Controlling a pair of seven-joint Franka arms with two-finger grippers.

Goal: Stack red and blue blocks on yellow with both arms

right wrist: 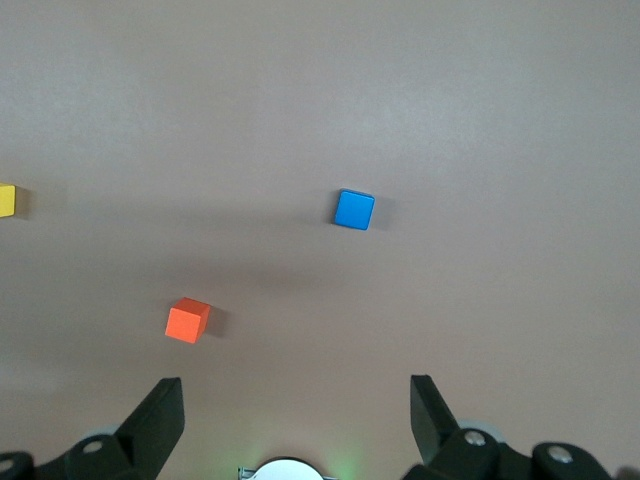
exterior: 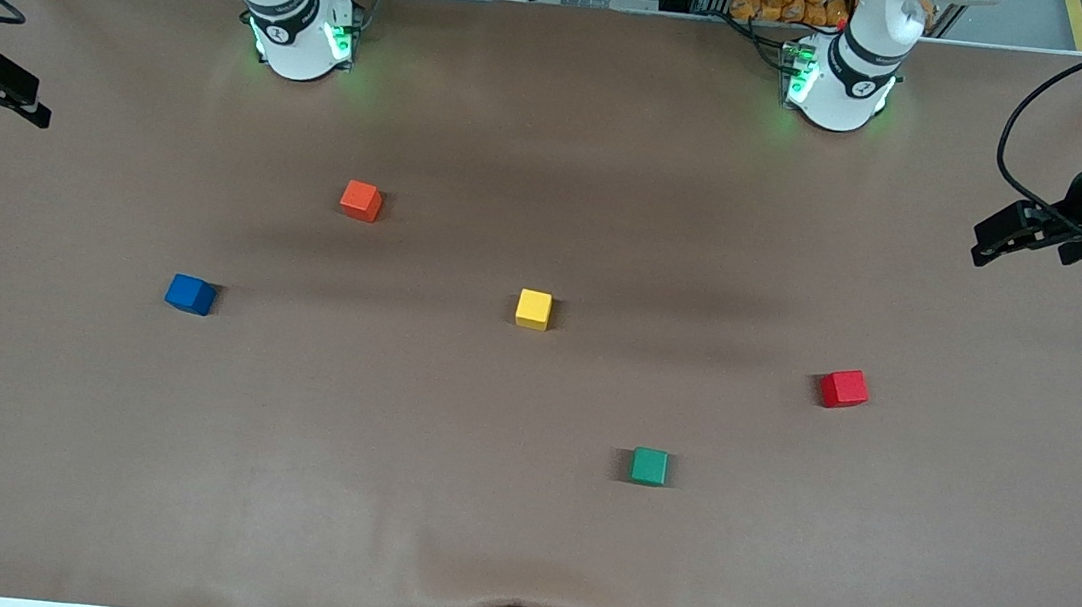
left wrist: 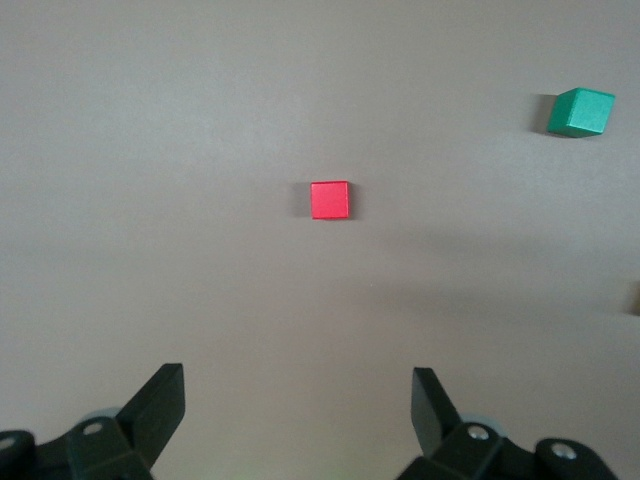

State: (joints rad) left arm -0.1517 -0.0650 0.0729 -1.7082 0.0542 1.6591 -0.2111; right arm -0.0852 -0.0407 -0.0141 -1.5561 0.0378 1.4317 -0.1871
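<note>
Hovering high at the left arm's end of the table, the left gripper (left wrist: 295, 400) is hanging w/ jaws spread wide and nothing between them; the right gripper (right wrist: 295, 400) is doing the same at the right arm's end, also released and empty. Neither is touching any block. In the left wrist view the small matte red cube (left wrist: 329, 200) is sitting almost centred ahead of the fingers, so the left arm is clearly the nearer one for it; in the front view it is lying toward the left arm's end, a bit nearer the camera than the small matte yellow cube (exterior: 533, 309). The small matte deep-blue cube (exterior: 190, 294) is lying toward the right arm's end, well apart from the yellow one, and is showing roughly ahead of the right fingers, so that arm is the closer pick. Yellow is resting mid-table, between red and blue, nothing on it yet. Cubes have no long axis; blue is sitting slightly turned, so a wrist twist is prob. needed. Distractors: a matte orange-red cube (exterior: 361, 200) near the right base, a matte green cube (exterior: 650, 466) nearer the camera. No labels or writing are readable on any block.
</note>
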